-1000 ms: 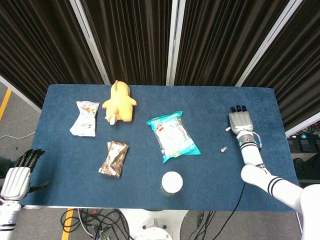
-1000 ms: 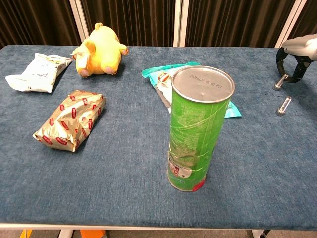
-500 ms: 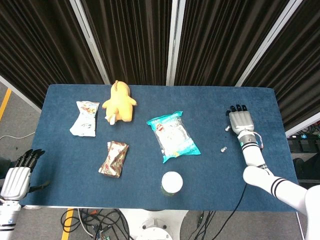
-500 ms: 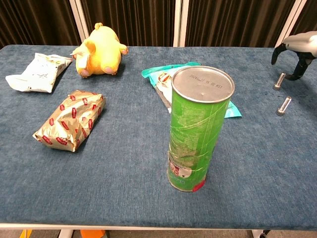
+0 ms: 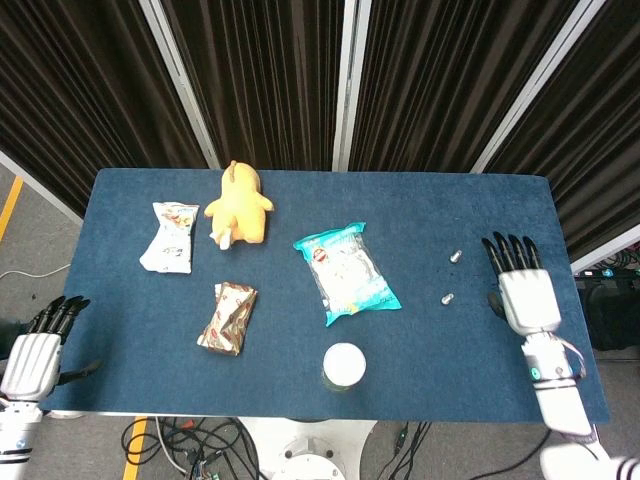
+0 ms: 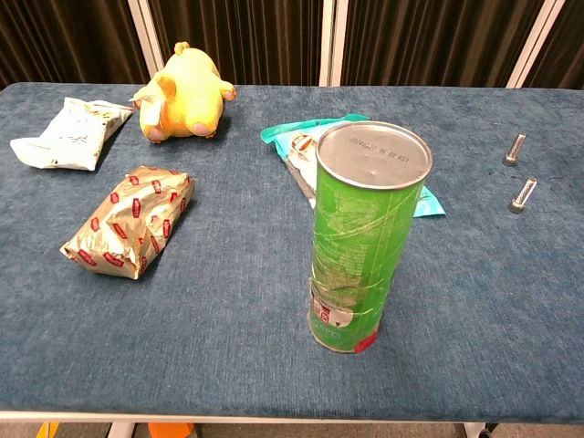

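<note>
Right hand (image 5: 524, 290): over the right side of the blue table (image 5: 420, 220), fingers straight and spread, holding nothing. Nearest items: two small metal bolts, one (image 5: 447, 297) just left of the hand, the other (image 5: 455, 256) a little farther back; both stand upright, apart from each other and from the hand.

Left hand (image 5: 40, 345): off the table's near left corner, fingers apart, empty.

Also on the table: green tube can (image 6: 363, 233), upright, near edge; teal snack bag (image 5: 345, 272); gold wrapped packet (image 5: 227, 317); white packet (image 5: 168, 236); yellow plush toy (image 5: 239, 205).
</note>
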Action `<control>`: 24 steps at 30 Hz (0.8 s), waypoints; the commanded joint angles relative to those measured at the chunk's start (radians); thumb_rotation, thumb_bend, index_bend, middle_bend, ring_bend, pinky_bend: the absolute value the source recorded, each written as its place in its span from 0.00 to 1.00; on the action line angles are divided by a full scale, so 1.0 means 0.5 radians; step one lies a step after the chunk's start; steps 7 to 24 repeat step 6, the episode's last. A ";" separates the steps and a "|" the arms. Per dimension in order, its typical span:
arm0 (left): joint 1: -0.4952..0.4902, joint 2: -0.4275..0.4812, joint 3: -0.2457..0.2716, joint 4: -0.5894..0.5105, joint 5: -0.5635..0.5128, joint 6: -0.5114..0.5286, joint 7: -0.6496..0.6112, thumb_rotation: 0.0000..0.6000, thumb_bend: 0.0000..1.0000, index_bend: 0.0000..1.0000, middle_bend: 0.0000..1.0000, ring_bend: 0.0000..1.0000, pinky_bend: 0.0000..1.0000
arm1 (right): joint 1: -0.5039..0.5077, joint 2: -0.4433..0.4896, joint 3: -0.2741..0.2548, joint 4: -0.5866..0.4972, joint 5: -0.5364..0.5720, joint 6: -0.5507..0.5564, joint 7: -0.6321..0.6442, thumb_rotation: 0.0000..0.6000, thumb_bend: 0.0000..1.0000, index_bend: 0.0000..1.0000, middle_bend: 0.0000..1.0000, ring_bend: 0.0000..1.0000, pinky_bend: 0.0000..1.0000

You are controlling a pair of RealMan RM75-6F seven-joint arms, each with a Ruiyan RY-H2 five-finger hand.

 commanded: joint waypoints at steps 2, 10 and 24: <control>-0.001 0.009 0.001 -0.035 0.009 0.007 0.039 1.00 0.01 0.14 0.12 0.05 0.17 | -0.387 -0.189 -0.171 0.296 -0.370 0.411 0.338 1.00 0.20 0.00 0.00 0.00 0.00; -0.002 0.017 0.004 -0.059 0.014 0.005 0.068 1.00 0.01 0.14 0.12 0.05 0.17 | -0.460 -0.283 -0.156 0.438 -0.367 0.391 0.465 1.00 0.20 0.00 0.00 0.00 0.00; -0.002 0.017 0.004 -0.059 0.014 0.005 0.068 1.00 0.01 0.14 0.12 0.05 0.17 | -0.460 -0.283 -0.156 0.438 -0.367 0.391 0.465 1.00 0.20 0.00 0.00 0.00 0.00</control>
